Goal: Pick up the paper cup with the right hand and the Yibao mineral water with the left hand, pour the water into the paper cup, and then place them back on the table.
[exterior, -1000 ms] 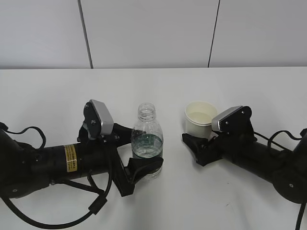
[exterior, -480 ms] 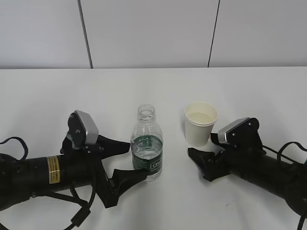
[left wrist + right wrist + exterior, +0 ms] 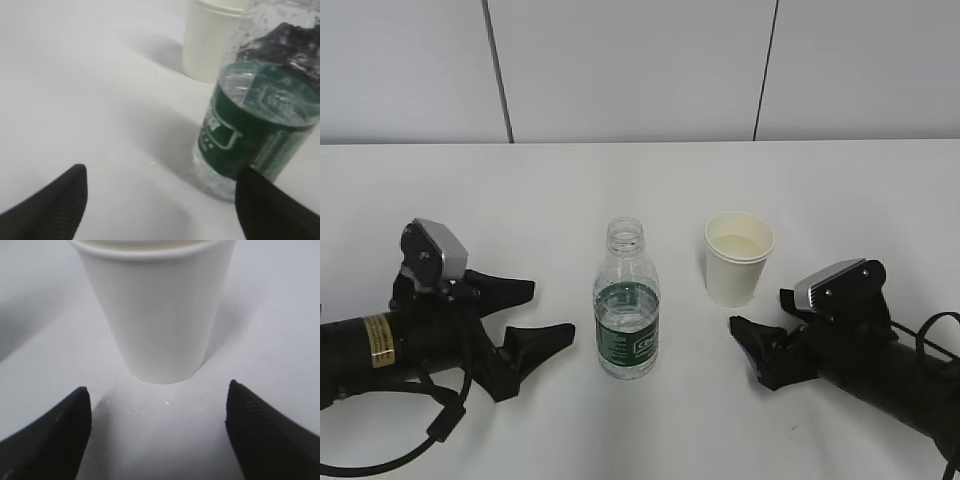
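Down low at the front, two black arms lying along the table (image 3: 640,190), one at each side; on the left, a yellow sticker (image 3: 381,340) with small print too fine to read, a silver-grey block above it, and the left hand (image 3: 537,317) with fingers spread wide, holding nothing, tips just short of the bottle; on the right, another silver-grey block and the right hand (image 3: 757,346) with ribbed black fingers parted, empty, pointing at the cup from close by.

Between them, standing upright on the white top, the Yibao mineral water (image 3: 626,300); clear ribbed plastic, no cap, droplets inside the upper wall, water low in it; dark green label with white marks, lettering too blurred to read.

Just beyond and to the right, apart from the bottle, the paper cup (image 3: 738,258); plain cream-white, tapered, rolled rim, upright, nothing printed on it.

Smooth, matte white tabletop running back to a pale grey panelled wall (image 3: 640,70) split by two thin dark seams (image 3: 498,70).
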Robot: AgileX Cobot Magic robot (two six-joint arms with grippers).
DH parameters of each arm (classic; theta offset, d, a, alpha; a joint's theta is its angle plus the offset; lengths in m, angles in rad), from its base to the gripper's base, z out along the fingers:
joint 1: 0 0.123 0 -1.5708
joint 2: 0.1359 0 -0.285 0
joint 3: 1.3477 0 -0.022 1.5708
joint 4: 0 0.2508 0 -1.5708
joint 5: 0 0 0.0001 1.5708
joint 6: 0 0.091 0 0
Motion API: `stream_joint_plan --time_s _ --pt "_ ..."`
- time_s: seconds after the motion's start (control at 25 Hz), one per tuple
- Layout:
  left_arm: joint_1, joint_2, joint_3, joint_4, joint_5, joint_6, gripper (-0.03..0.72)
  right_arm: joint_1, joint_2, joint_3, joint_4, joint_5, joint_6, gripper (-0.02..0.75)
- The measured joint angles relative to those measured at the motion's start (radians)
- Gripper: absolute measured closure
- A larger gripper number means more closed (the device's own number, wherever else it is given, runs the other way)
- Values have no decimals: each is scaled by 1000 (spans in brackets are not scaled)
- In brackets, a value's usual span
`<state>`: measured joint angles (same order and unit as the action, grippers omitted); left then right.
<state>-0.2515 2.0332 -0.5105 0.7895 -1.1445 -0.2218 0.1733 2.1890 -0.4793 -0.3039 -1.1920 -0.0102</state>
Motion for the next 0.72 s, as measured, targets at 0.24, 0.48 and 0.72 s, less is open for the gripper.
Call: stream_joint_plan --time_s 0.24,0.48,0.72 --pt "118 0 0 -42 0 1 135 0 -6 28 109 -17 0 92" --pt "220 0 0 -230 30 72 139 0 -6 30 271 -18 0 104" --pt "244 0 0 -392 81 105 150 -53 -6 30 346 -19 35 118"
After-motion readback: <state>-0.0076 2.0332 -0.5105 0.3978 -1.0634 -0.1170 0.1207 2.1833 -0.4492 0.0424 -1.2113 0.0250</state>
